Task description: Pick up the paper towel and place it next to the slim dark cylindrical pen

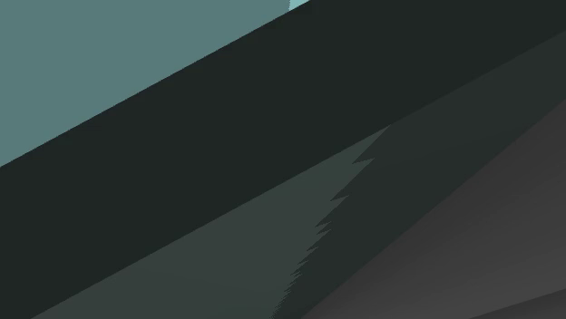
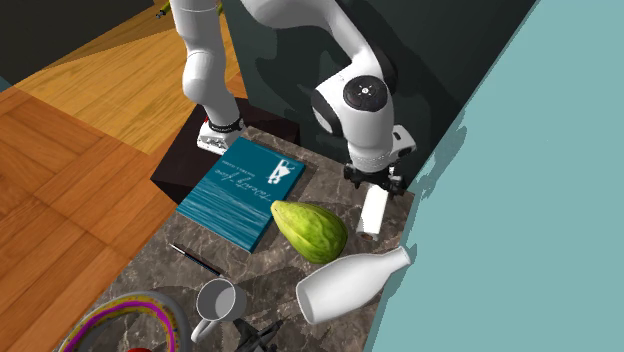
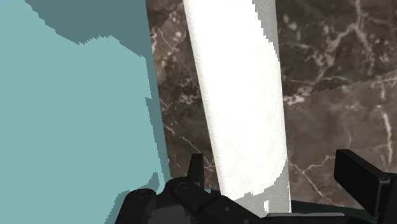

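Observation:
The paper towel (image 2: 372, 212) is a white roll lying on the dark marble counter (image 2: 160, 275), near the teal wall (image 2: 520, 200) at the second exterior view's right. My black gripper (image 2: 372, 185) hangs just over the roll's end nearest the arm. In the wrist view the roll (image 3: 238, 95) runs away from the gripper (image 3: 280, 175), between fingers (image 3: 362, 175) that stand apart. One finger is close to the roll's side, the other well clear. The slim dark pen (image 2: 195, 258) lies across the counter, beyond the book from the roll.
A teal book (image 2: 243, 192), a green oval fruit (image 2: 310, 230) and a white bottle (image 2: 350, 285) on its side lie between roll and pen. A grey mug (image 2: 218, 300) and a multicoloured bowl (image 2: 125, 325) sit nearer the camera. The wall (image 3: 76, 127) runs close beside the roll.

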